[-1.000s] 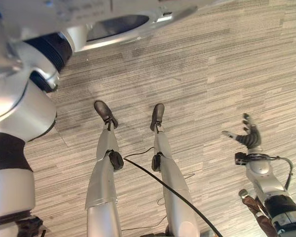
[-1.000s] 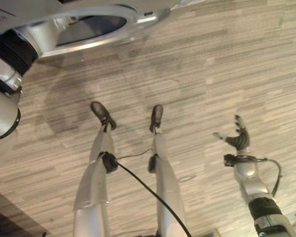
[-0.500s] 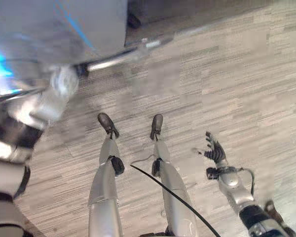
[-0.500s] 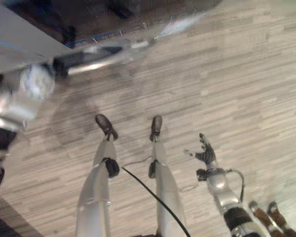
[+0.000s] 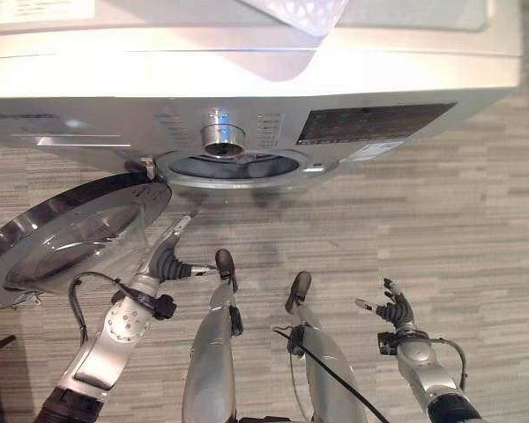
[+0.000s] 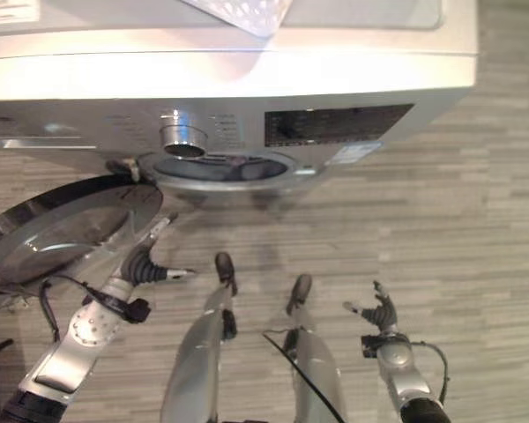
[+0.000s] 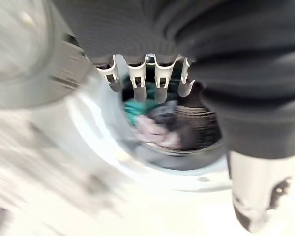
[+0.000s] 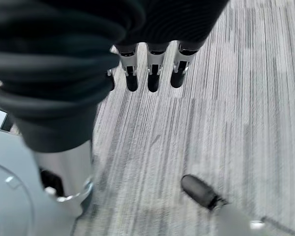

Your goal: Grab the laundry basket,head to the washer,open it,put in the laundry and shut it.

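Step in hand: judged to be the last one, shutting the washer; laundry already lies in the drum and the door stands wide open.
Washer: silver-grey front-loading washing machine point(image 5: 247, 79) with a flat glossy top, a chrome dial point(image 5: 219, 139) and a dark rectangular display panel point(image 5: 375, 123) on its front.
Door: round chrome-rimmed glass door point(image 5: 70, 231), swung out to the robot's left, hinged beside the round drum opening point(image 5: 234, 167).
Laundry: soft crumpled cloth point(image 7: 155, 130) in teal, pink and grey, heaped inside the ribbed metal drum; single pieces cannot be told apart, the left wrist view being smeared.
Basket: a white perforated plastic corner point(image 5: 300, 11) shows on the washer top, probably the laundry basket.
Left hand: left hand point(image 5: 166, 261) hangs just beside the door's near rim, fingers straight and spread, holding nothing; contact with the rim cannot be told.
Right hand: right hand point(image 5: 395, 310) hangs low at the robot's right over the floor, fingers relaxed and apart, empty.
Floor: grey striped carpet tile point(image 5: 441, 229), matt, fine-lined.
Next move: the left hand needs to get behind the door's outer face and sweep it round toward the opening until the latch catches; the smooth curved rim may let straight fingers slide.
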{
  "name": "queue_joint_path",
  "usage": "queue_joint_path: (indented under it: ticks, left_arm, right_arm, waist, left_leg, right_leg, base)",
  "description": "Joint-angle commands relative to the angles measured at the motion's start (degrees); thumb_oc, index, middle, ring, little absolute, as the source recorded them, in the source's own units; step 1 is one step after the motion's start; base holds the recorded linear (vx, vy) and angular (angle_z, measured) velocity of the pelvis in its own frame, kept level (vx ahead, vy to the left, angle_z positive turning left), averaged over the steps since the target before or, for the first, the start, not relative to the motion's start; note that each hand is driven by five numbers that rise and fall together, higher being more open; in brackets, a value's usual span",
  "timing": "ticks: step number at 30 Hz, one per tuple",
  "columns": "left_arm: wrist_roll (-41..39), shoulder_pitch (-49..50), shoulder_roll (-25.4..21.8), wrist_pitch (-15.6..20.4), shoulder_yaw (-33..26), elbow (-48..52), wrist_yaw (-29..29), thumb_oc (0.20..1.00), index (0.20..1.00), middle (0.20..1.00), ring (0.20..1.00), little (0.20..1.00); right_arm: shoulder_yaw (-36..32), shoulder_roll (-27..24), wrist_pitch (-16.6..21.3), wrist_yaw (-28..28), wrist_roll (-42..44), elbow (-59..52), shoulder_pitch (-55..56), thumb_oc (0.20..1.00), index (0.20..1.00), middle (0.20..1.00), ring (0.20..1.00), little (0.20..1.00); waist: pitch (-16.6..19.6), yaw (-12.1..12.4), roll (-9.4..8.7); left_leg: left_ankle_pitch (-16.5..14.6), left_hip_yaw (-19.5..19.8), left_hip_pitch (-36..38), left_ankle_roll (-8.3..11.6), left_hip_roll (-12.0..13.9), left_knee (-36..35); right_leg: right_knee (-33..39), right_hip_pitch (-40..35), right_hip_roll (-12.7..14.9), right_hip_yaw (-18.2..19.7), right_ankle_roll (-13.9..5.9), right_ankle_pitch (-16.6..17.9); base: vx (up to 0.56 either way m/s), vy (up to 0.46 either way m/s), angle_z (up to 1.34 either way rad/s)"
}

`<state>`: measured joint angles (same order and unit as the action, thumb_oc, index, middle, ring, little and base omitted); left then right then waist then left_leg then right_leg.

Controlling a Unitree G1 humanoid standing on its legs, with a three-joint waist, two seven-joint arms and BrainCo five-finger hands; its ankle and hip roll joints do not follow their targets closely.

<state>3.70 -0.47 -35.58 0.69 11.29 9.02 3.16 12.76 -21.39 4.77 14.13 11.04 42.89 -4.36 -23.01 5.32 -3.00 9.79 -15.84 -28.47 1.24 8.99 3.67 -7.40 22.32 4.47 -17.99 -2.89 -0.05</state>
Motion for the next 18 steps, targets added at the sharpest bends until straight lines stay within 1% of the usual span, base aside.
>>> queue_joint_path:
  ticks: [1, 2, 4, 5, 6, 7, 8, 9, 10, 11, 12, 13, 14, 15, 16, 17, 18]
  left_arm:
    - [-0.6, 0.7, -0.4, 2.1, -0.8, 0.5, 0.0, 1.0, 1.0, 1.0, 1.0, 1.0]
    - [-0.6, 0.7, -0.3, 2.2, -0.8, 0.5, 0.0, 1.0, 1.0, 1.0, 1.0, 1.0]
    - [-0.2, 1.2, 1.6, 2.2, -0.5, -1.1, 0.5, 1.0, 1.0, 1.0, 1.0, 1.0]
    - [-0.2, 0.5, 4.0, 2.0, -0.4, -3.9, 1.5, 1.0, 1.0, 1.0, 1.0, 1.0]
    - [-0.1, 0.4, 4.2, 2.1, -0.3, -4.0, 1.5, 1.0, 1.0, 1.0, 1.0, 1.0]
    - [0.1, 0.3, 4.9, 2.1, -0.6, -4.8, 2.0, 1.0, 1.0, 1.0, 1.0, 1.0]
    - [0.6, 0.5, 5.5, 2.1, -0.7, -5.8, 2.6, 1.0, 1.0, 1.0, 1.0, 1.0]
    - [1.8, 0.5, 6.0, 2.1, -1.0, -6.8, 3.4, 1.0, 1.0, 1.0, 1.0, 1.0]
    - [1.9, 0.6, 6.0, 2.1, -1.0, -6.9, 3.6, 1.0, 1.0, 1.0, 1.0, 1.0]
    - [4.2, 1.3, 6.2, 1.9, -1.7, -7.6, 4.5, 1.0, 1.0, 1.0, 1.0, 1.0]
    - [4.6, 1.6, 6.5, 1.8, -2.1, -8.3, 4.9, 1.0, 1.0, 1.0, 1.0, 1.0]
    - [5.3, 1.9, 7.0, 1.9, -3.0, -9.3, 6.0, 1.0, 1.0, 1.0, 1.0, 1.0]
    - [5.4, 2.0, 7.0, 1.9, -3.1, -9.3, 6.0, 1.0, 1.0, 1.0, 1.0, 1.0]
    - [6.6, 2.5, 6.7, 2.3, -4.0, -9.2, 7.2, 1.0, 1.0, 1.0, 1.0, 1.0]
    - [8.4, 2.8, 6.8, 2.4, -4.8, -9.6, 8.4, 1.0, 1.0, 1.0, 1.0, 1.0]
    - [8.5, 3.0, 6.9, 2.3, -4.8, -9.5, 8.4, 1.0, 1.0, 1.0, 1.0, 1.0]
    - [10.1, 2.7, 6.6, 2.6, -5.4, -10.3, 9.6, 1.0, 1.0, 1.0, 1.0, 1.0]
  right_arm:
    - [-0.2, -0.2, -0.2, -0.4, 0.0, 3.2, 1.9, 1.0, 1.0, 1.0, 1.0, 1.0]
    - [-0.1, -0.2, 0.0, -0.4, 0.0, 3.5, 1.8, 1.0, 1.0, 1.0, 1.0, 1.0]
    - [0.1, 0.1, -0.4, -0.2, -0.6, 6.6, 1.1, 1.0, 1.0, 1.0, 1.0, 1.0]
    - [-0.2, 0.5, -0.8, -0.1, -0.3, 9.3, 0.8, 1.0, 1.0, 1.0, 1.0, 1.0]
    - [-0.2, 0.4, -0.7, -0.2, -0.3, 9.5, 0.7, 1.0, 1.0, 1.0, 1.0, 1.0]
    - [-0.1, 0.4, -0.9, -0.2, -0.8, 10.2, 0.7, 1.0, 1.0, 1.0, 1.0, 1.0]
    - [0.1, 0.5, -1.1, -0.4, -1.4, 10.4, 1.1, 1.0, 1.0, 1.0, 1.0, 1.0]
    - [0.1, 0.5, -1.2, -0.8, -2.1, 10.5, 1.4, 1.0, 1.0, 1.0, 1.0, 1.0]
    - [0.2, 0.5, -1.2, -0.8, -2.1, 10.5, 1.5, 1.0, 1.0, 1.0, 1.0, 1.0]
    - [-0.2, 0.8, -1.3, -1.4, -3.2, 11.0, 2.5, 1.0, 1.0, 1.0, 1.0, 1.0]
    - [-0.3, 1.1, -1.4, -1.5, -3.7, 11.8, 3.0, 1.0, 1.0, 1.0, 1.0, 1.0]
    - [-0.4, 1.2, -1.9, -1.6, -5.1, 13.1, 3.1, 1.0, 1.0, 1.0, 1.0, 1.0]
    - [-0.3, 1.3, -1.9, -1.6, -5.1, 13.2, 3.1, 1.0, 1.0, 1.0, 1.0, 1.0]
    - [0.0, 1.4, -1.9, -1.6, -6.0, 13.7, 3.2, 1.0, 1.0, 1.0, 1.0, 1.0]
    - [0.3, 2.3, -1.9, -1.8, -7.0, 15.3, 3.6, 1.0, 1.0, 1.0, 1.0, 1.0]
    - [0.4, 2.3, -1.8, -1.8, -7.0, 15.5, 3.6, 1.0, 1.0, 1.0, 1.0, 1.0]
    - [0.4, 2.8, -1.9, -1.7, -7.3, 16.3, 3.6, 1.0, 1.0, 1.0, 1.0, 1.0]
  waist:
    - [0.0, -1.1, 1.71]
    - [-0.2, -1.2, 1.77]
    - [0.8, -0.7, 2.54]
    - [1.9, -0.6, 2.87]
    - [1.7, -0.7, 2.95]
    - [2.7, -0.7, 2.73]
    - [3.5, -1.2, 2.27]
    - [4.8, -1.5, 1.44]
    - [4.7, -1.6, 1.44]
    - [7.3, -2.0, 0.82]
    - [8.1, -2.5, 0.62]
    - [10.2, -3.0, 0.55]
    - [10.1, -3.0, 0.59]
    - [11.3, -3.2, 0.87]
    - [13.5, -3.6, 2.07]
    - [13.4, -3.7, 2.09]
    - [14.4, -3.9, 2.66]
  left_leg:
    - [5.6, 0.9, -1.2, 5.24, 1.7, -1.7]
    - [5.7, 1.0, -1.0, 5.29, 1.6, -1.8]
    - [6.1, 0.3, 0.7, 5.7, 1.8, -0.9]
    - [6.3, -1.5, 2.2, 6.36, 2.3, 1.3]
    - [6.2, -1.4, 2.3, 6.44, 2.3, 1.5]
    - [5.3, -2.2, 3.7, 6.29, 2.9, 2.7]
    - [3.2, -2.3, 5.7, 5.71, 3.4, 5.0]
    - [0.9, -2.0, 8.1, 5.07, 4.3, 6.9]
    - [0.5, -1.9, 8.2, 5.04, 4.3, 7.3]
    - [-2.7, 0.4, 12.4, 3.92, 4.8, 9.2]
    - [-3.6, 1.4, 14.2, 3.83, 5.3, 10.9]
    - [-4.3, 2.4, 19.0, 3.91, 6.5, 12.1]
    - [-4.4, 2.4, 19.2, 3.99, 6.5, 12.1]
    - [-4.8, 3.1, 22.5, 4.18, 6.4, 11.2]
    - [-5.2, 4.1, 27.0, 4.92, 5.6, 6.7]
    - [-5.0, 4.0, 27.5, 4.94, 5.5, 6.0]
    - [-3.7, 3.4, 28.7, 6.02, 5.7, 3.4]
  right_leg:
    - [-4.5, -8.6, -7.3, -0.9, 7.52, -18.4]
    - [-4.5, -8.9, -7.3, -1.0, 7.56, -18.4]
    - [-4.5, -11.8, -6.9, -2.8, 8.05, -19.3]
    - [-4.3, -14.0, -6.1, -4.3, 8.71, -19.3]
    - [-4.2, -14.4, -6.1, -4.4, 8.74, -19.4]
    - [-4.0, -15.0, -5.4, -5.0, 8.81, -19.0]
    - [-3.4, -16.2, -4.5, -5.6, 8.57, -18.4]
    - [-2.7, -17.1, -3.3, -6.2, 8.22, -17.4]
    - [-2.4, -17.6, -3.3, -6.3, 8.06, -17.4]
    - [-0.9, -19.3, -1.9, -7.1, 7.33, -16.1]
    - [0.6, -20.8, -1.4, -7.7, 6.8, -15.1]
    - [2.3, -21.9, -0.3, -8.5, 5.76, -13.3]
    - [2.5, -22.2, -0.4, -8.6, 5.7, -13.2]
    - [3.3, -22.8, -0.2, -8.7, 4.97, -12.2]
    - [4.6, -23.9, -0.5, -8.4, 3.8, -11.4]
    - [4.9, -24.3, -0.6, -8.5, 3.72, -11.2]
    - [5.3, -24.7, -0.5, -8.8, 3.15, -10.7]
  base:
    - [-0.06, -0.177, 0.34]
    - [-0.06, -0.115, 0.26]
    - [-0.08, -0.112, 0.42]
    - [-0.09, -0.084, 0.47]
    - [-0.1, -0.062, 0.56]
    - [-0.03, -0.017, 0.46]
    - [-0.04, -0.028, 0.45]
    - [0.0, -0.013, 0.38]
    - [0.04, 0.009, 0.41]
    - [0.06, 0.042, 0.69]
    - [0.08, 0.102, 0.64]
    - [0.04, 0.085, 0.65]
    - [0.05, 0.126, 0.57]
    - [0.09, 0.173, 0.8]
    - [0.09, 0.174, 0.48]
    - [0.07, 0.189, 0.21]
    - [0.02, 0.136, -0.03]
